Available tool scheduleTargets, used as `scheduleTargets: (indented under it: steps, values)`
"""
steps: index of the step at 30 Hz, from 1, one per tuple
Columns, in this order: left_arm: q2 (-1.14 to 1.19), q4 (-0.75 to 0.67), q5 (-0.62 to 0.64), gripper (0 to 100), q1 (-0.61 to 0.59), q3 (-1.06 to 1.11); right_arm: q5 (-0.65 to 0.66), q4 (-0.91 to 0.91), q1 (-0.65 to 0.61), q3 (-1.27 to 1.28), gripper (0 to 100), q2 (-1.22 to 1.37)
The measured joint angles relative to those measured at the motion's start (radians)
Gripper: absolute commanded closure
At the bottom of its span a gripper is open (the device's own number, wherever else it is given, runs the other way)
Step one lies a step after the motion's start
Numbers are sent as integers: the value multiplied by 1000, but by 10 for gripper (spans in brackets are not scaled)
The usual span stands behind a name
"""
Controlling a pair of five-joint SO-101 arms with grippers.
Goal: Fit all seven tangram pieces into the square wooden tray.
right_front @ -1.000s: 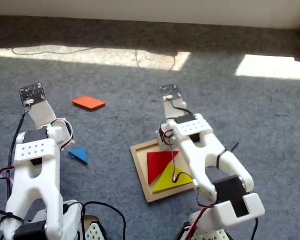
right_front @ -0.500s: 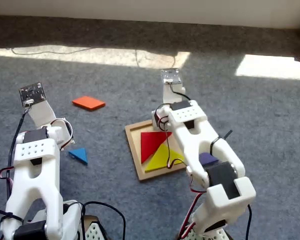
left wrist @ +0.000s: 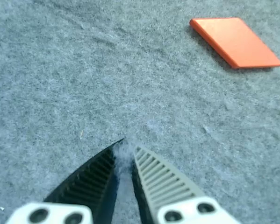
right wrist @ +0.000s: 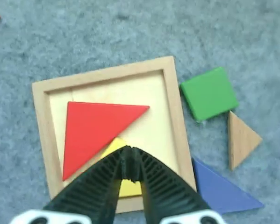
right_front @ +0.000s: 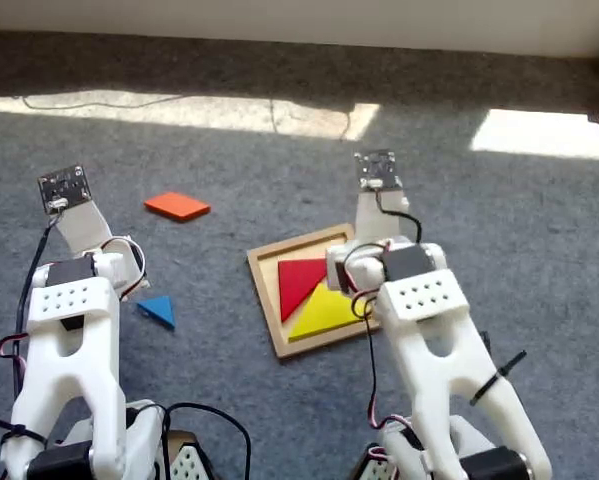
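Two robot arms stand over grey carpet [right_front: 499, 230]. The square tray [right wrist: 41, 140] lies between them, holding a red triangle [right wrist: 93, 130] and, partly hidden beneath the fingers, a yellow triangle [right_front: 324, 312]. The right gripper [right wrist: 128, 161] hangs above the tray, fingers pressed together and holding nothing. Just beside the tray, on the carpet, lie a green square [right wrist: 209, 93], a wood triangle [right wrist: 240, 139] and a blue triangle [right wrist: 219, 189]. The left gripper [left wrist: 125, 147] hovers over bare carpet, fingers nearly touching and empty. An orange piece [left wrist: 235, 41] lies near it, and a small blue triangle [right_front: 159, 311] lies beside the left arm. Five pieces are not yet in. The tray rests loose, so a low pass could shove or turn it. The flat pieces may slide on the carpet rather than lift. The red triangle appears to sit off the rim, which could leave too little room for the rest.
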Motion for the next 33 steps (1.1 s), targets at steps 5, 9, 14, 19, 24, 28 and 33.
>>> scheduleTargets:
  steps: [5,9,14,19,24,28,33]
  values:
    - [0,0,0,990,0,0,140,0,97,126,985,-68]
    - [0,0,0,990,0,0,192,0,166,157,985,-60]
    - [0,0,0,990,0,0,209,0,172,157,985,35]
    - [0,0,0,990,0,0,209,-77,172,170,985,146]
    - [0,0,0,990,0,0,209,-117,163,186,985,184]
    - [0,0,0,990,0,0,210,-126,117,201,985,189]
    - [0,0,0,990,0,0,210,-140,40,207,985,190]
